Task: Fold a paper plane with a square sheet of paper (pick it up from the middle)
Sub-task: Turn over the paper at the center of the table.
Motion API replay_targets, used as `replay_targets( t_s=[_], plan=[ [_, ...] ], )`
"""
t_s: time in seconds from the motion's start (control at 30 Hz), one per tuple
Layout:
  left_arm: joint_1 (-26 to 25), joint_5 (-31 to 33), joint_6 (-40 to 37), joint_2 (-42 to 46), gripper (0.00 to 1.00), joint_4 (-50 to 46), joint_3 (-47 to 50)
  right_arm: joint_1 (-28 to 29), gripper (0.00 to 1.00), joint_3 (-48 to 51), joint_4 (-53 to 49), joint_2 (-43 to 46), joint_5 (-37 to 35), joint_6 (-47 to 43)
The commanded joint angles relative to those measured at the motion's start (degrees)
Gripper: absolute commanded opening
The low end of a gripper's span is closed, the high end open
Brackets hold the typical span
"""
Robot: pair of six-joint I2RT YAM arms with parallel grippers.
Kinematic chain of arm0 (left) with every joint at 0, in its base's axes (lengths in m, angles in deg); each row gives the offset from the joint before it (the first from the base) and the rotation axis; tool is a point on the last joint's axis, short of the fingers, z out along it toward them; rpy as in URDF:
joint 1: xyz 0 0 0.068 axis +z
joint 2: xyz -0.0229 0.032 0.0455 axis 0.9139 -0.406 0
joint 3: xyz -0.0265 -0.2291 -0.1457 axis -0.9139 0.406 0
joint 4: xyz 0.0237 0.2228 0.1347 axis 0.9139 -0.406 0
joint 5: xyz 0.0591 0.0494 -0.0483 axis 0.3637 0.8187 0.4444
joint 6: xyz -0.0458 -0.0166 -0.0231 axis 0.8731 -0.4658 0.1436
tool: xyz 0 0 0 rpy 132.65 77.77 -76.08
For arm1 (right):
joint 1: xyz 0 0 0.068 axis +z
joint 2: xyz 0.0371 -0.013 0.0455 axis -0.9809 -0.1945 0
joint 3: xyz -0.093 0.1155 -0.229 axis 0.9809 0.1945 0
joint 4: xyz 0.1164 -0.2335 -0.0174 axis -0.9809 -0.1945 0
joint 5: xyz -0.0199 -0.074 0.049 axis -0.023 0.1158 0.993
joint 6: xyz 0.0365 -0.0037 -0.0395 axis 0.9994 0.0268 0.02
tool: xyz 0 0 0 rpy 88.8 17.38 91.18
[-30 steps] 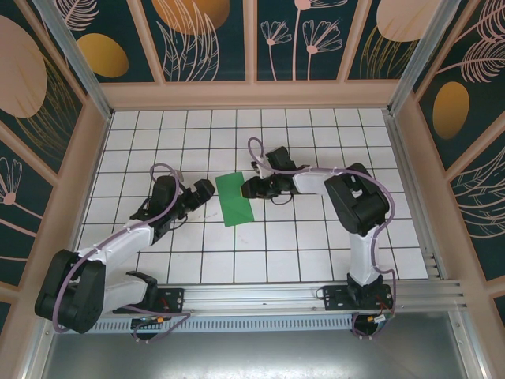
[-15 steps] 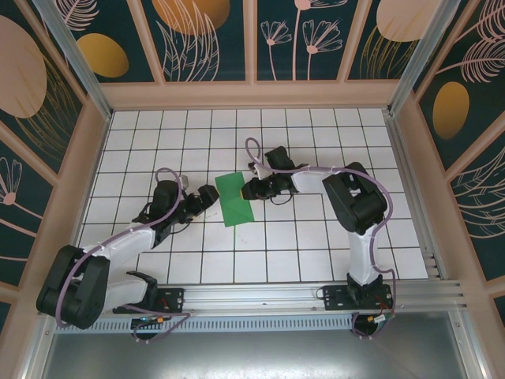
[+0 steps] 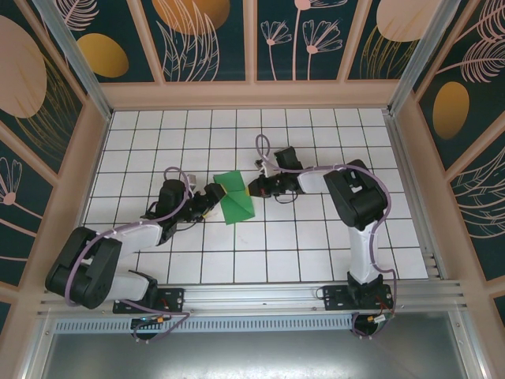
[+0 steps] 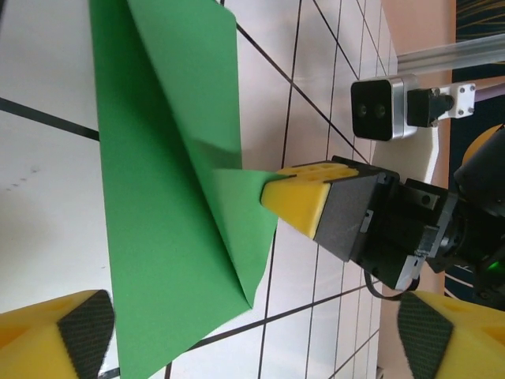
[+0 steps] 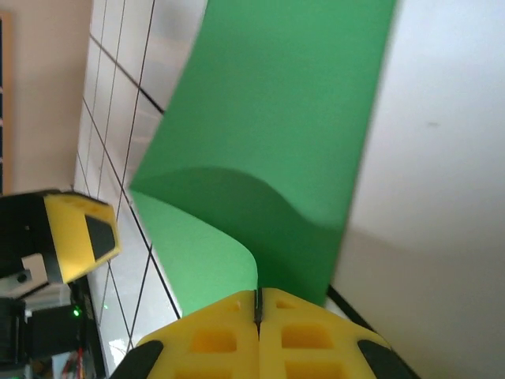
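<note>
Fingers (image 5: 300,332) of the right gripper (image 5: 257,300) are pressed together, pinching the right edge of the square sheet of paper (image 3: 235,199). It lies near the middle of the table (image 3: 316,245) (one flap lifted). The left gripper (image 3: 213,195) is spread wide at the sheet's left edge.

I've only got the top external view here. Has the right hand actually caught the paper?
Observer: Yes. The right wrist view shows the right hand shut on the green sheet's edge, which curls up off the table.
Operator: And the left hand?
Observer: Open. In its wrist view its fingertips stand wide apart, with the sheet's end between them, ungripped.
</note>
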Motion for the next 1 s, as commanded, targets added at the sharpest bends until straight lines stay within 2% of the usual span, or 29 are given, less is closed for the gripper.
replay_targets(
  t_s=[0.0,0.2,0.33,0.5,0.67,0.73,0.87,0.97],
  plan=[
    [-1.26,-1.74,2.3,-3.87,0.88,6.03,-2.22,-1.39,0.03,2.53,6.91,2.77,2.8,4.48],
    [-3.54,-3.46,2.28,-11.56,0.73,10.69,-6.99,-2.18,0.03,3.39,5.85,3.61,2.73,4.58],
    [-3.92,-3.92,1.71,-13.44,0.75,12.34,-8.65,-2.36,0.03,3.02,4.62,3.69,3.05,4.39],
    [-4.33,-2.32,-1.3,-16.06,0.78,6.94,-11.49,-2.36,0.04,2.48,3.47,3.72,3.3,4.06],
    [-4.85,-3.48,-2.8,-19.34,0.78,7.72,-13.06,-2.4,0.05,2.23,2.31,3.81,2.82,3.95],
    [-4.96,-3.52,-4.04,-19.32,0.76,7.72,-13.49,-2.4,0.13,1.81,1.31,3.89,2.67,3.86],
    [-4.96,-3.99,-7.59,-21.49,0.7,6.8,-14.11,-2.97,0.34,1.42,-0.95,6.29,0.13,3.82],
    [-4.96,-3.75,-10.13,-21.91,0.62,5.18,-14.61,-4.28,0.46,1.91,-1.51,9.46,-2.41,4.46]
  ],
)
